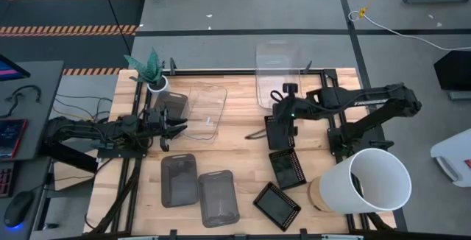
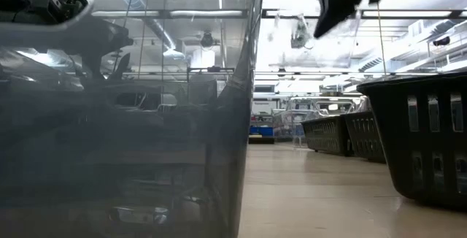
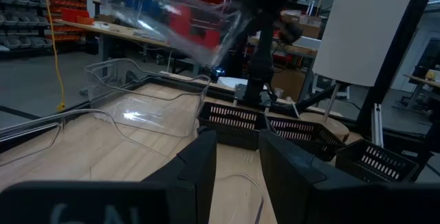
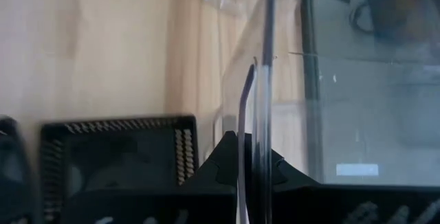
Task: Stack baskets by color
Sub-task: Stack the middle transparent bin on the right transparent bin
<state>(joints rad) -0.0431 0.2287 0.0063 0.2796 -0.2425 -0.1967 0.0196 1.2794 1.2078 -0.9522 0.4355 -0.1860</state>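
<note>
The worktop (image 1: 243, 159) is pale wood planking in a black frame, set on a grey concrete floor with hazard striping; the low view looks into a bright workshop with shelving behind.

Three clear baskets show: one (image 1: 206, 111) lies near the far edge towards the left, one rests at the middle of the far edge, the other (image 1: 275, 74) is lifted over the far edge, its wall pinched between the closed fingers of the right gripper (image 1: 283, 96). Two smoky grey baskets lie side by side by the near edge, one (image 1: 179, 179) left of the other (image 1: 219, 197). Three black mesh baskets run from the middle to the near edge: (image 1: 280, 131), (image 1: 288, 168), (image 1: 277, 205). A white-shaded lamp stands at the near right corner, and a potted plant (image 1: 152, 74) stands at the far left corner.

The left gripper (image 1: 176, 128) hovers just beside the left clear basket, fingers parted, holding nothing.
</note>
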